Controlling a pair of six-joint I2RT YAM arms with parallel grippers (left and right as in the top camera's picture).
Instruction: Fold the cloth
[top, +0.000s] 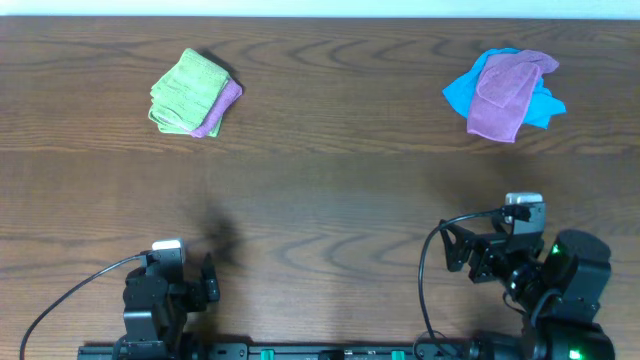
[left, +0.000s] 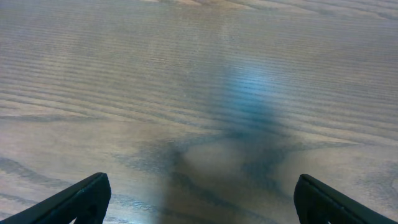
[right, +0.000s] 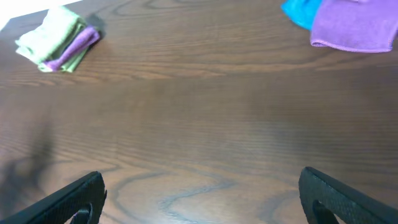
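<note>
Left claw (left: 202, 190) low, right claw (right: 202, 183) higher, spread wide

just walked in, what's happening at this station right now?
Nothing is being handled. Both arms sit at the near edge of the wooden table, with the left gripper and right gripper open and empty. The lime-green microfibre cloth lies folded at the far left, on top of a folded purple cloth. At the far right, another purple cloth lies over a crumpled bright blue cloth.
</note>
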